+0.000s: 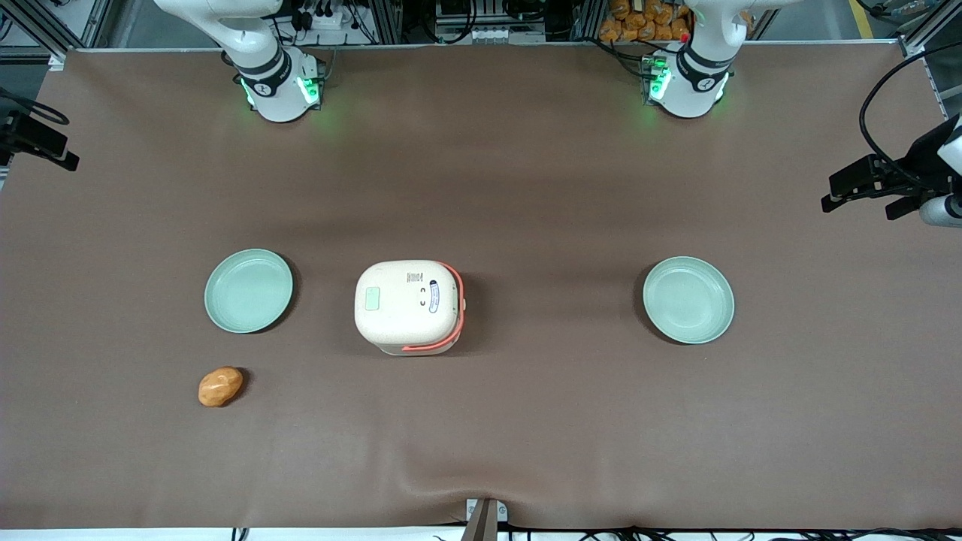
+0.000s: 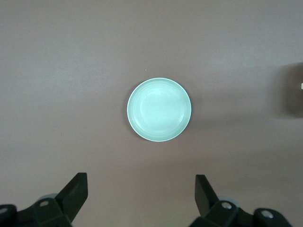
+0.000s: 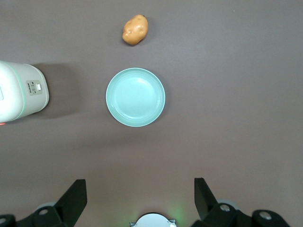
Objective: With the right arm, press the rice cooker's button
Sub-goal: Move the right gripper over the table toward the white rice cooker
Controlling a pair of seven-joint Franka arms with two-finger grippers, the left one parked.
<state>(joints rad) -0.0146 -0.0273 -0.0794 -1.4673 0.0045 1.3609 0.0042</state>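
front: cooker (image 1: pixel 408 306) sits mid-table between two plates, the one (image 1: pixel 249 291) toward the working arm's end w/ a potato (image 1: pixel 220 386) nearer the camera. right wrist: gripper (image 3: pixel 139 198) hangs high over that plate (image 3: pixel 135 97), fingers (image 3: pixel 73 195) spread wide, holding nothing, touching nothing; cooker (image 3: pixel 21 91) beside the plate, well apart from the claw.

rice cooker (image 1: pixel 408 306) mid-table | plates (image 1: pixel 249 291) flanking | potato (image 1: pixel 220 386) nearer camera

Robot lab: aluminium framing (image 1: pixel 45 30), cables (image 1: pixel 481 19), brown-covered table (image 1: pixel 526 188).
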